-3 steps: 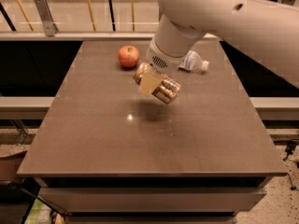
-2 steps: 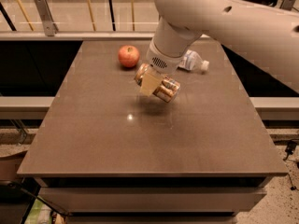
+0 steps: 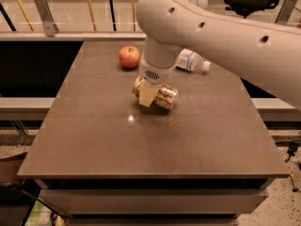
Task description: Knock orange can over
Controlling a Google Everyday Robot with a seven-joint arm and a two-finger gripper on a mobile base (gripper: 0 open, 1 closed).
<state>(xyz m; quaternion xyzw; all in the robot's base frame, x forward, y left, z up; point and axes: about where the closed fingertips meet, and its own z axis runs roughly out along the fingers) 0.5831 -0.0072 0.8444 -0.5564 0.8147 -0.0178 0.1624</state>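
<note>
Gripper (image 3: 148, 95) sits low over the middle of the table (image 3: 141, 147), a little behind centre, and it looks clamped on the can (image 3: 165, 97): one pale finger (image 3: 146, 97) crosses the can's front, with orange-gold metal showing on both sides of it, while the other finger is hidden behind. Above it the white arm (image 3: 211, 27) sweeps in from the right and fills the upper part of the view, its wrist pointing mostly down but somewhat tilted. The brown table carries two other things, both at its far edge: the bottle (image 3: 190, 60) lying on its side, partly hidden behind the wrist, and the apple (image 3: 129, 56) to the left, well apart from the gripper. The can lies almost level, its long axis running left to right and slightly toward the camera, at or just above the tabletop; I cannot tell whether it touches. Compared with a second ago, the can has come down and tipped further, from a slanted pose held clear of the surface to nearly flat, and the wrist has dropped with it. The apple and bottle have not moved. I judge the task close to done: the can is no longer upright, and what remains is likely to let go so that it rests on its side by itself, with some risk that it rolls.
</note>
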